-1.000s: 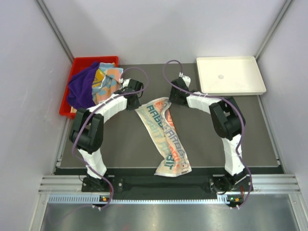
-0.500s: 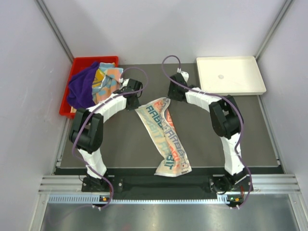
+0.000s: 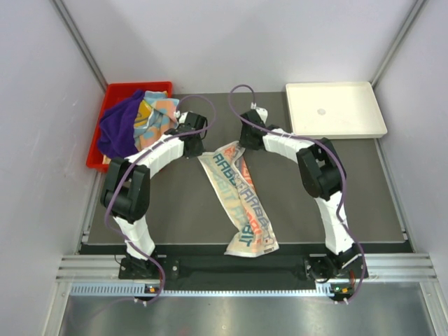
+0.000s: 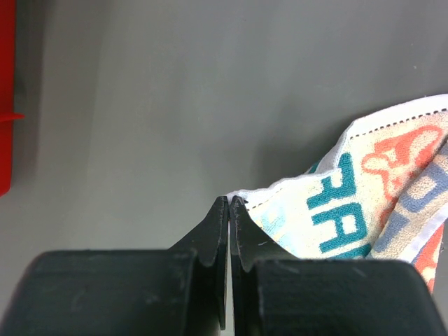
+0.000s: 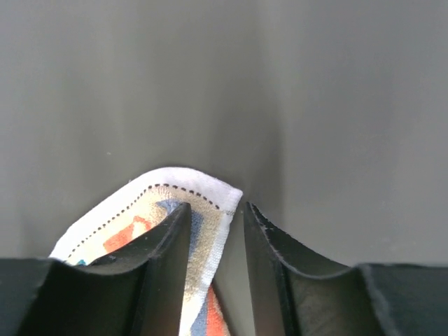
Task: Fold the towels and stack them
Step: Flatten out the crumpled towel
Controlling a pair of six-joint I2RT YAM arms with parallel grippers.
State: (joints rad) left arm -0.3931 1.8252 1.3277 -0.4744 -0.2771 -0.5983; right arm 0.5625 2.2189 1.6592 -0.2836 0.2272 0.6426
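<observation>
A teal, orange and white lettered towel (image 3: 241, 203) lies crumpled lengthwise on the dark mat (image 3: 175, 210), from the middle to the near edge. My left gripper (image 3: 198, 145) is at the towel's far left corner. In the left wrist view the left gripper (image 4: 229, 198) is shut, with the towel's (image 4: 350, 210) white hem pinched at its tips. My right gripper (image 3: 246, 135) is at the far right corner. In the right wrist view the right gripper (image 5: 217, 206) stands partly open, with a hemmed corner of the towel (image 5: 168, 183) between its fingers, under the left finger (image 5: 164, 245).
A red bin (image 3: 112, 94) at the back left holds a purple towel (image 3: 119, 129) and a multicoloured towel (image 3: 155, 115). A white shallow tray (image 3: 350, 112) stands at the back right. Grey walls close in the sides and back.
The right gripper has moved left and further back onto the towel's far right corner, and its jaws have narrowed. The left gripper has stayed shut at its corner.
</observation>
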